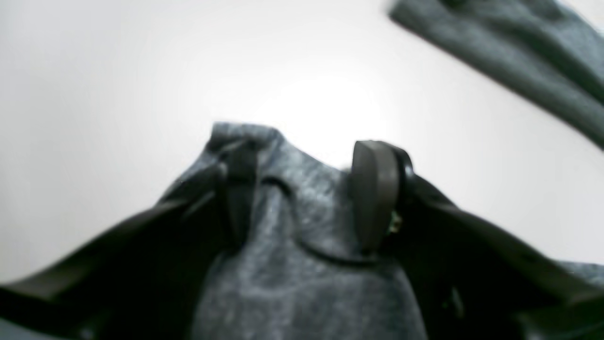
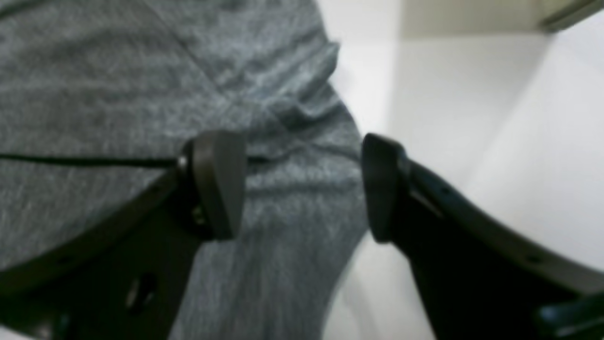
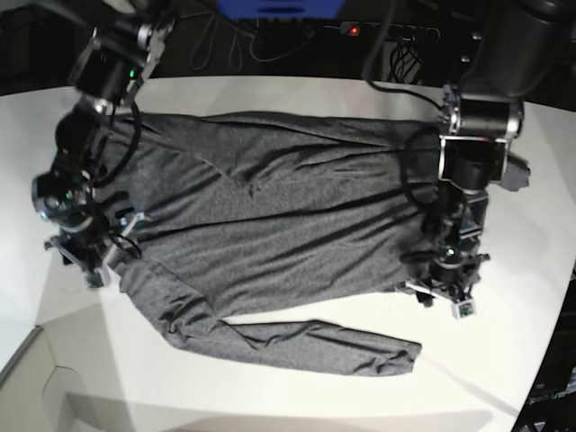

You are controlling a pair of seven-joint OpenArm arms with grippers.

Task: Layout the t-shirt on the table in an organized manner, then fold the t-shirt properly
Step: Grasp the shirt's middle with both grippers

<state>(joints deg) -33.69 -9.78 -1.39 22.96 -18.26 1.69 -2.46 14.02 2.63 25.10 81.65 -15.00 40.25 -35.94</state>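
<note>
Grey heathered knit fills the nearest part of both wrist views. Close under the left wrist camera, the left gripper (image 1: 306,193) has a bunched fold of the t-shirt (image 1: 302,264) between its two dark fingers (image 1: 375,193); the cloth rises in a peak between them, close against one finger while the other stands a little off it, so the fabric is not yet gripped, and the blur leaves the contact uncertain. Past it lies bare white table (image 1: 141,94), and another strip of the shirt crosses the far upper corner. Under the right wrist camera, the right gripper (image 2: 302,189) stands with its jaws wide apart over the edge of the t-shirt (image 2: 118,94), one finger above the cloth, the other above the table (image 2: 495,141), with nothing clamped between them. In the base view the t-shirt (image 3: 270,216) lies spread across the table (image 3: 270,396), wrinkled, one long sleeve trailing along its near edge, with the right gripper (image 3: 85,256) at one end and the left gripper (image 3: 445,292) at the other.
</note>
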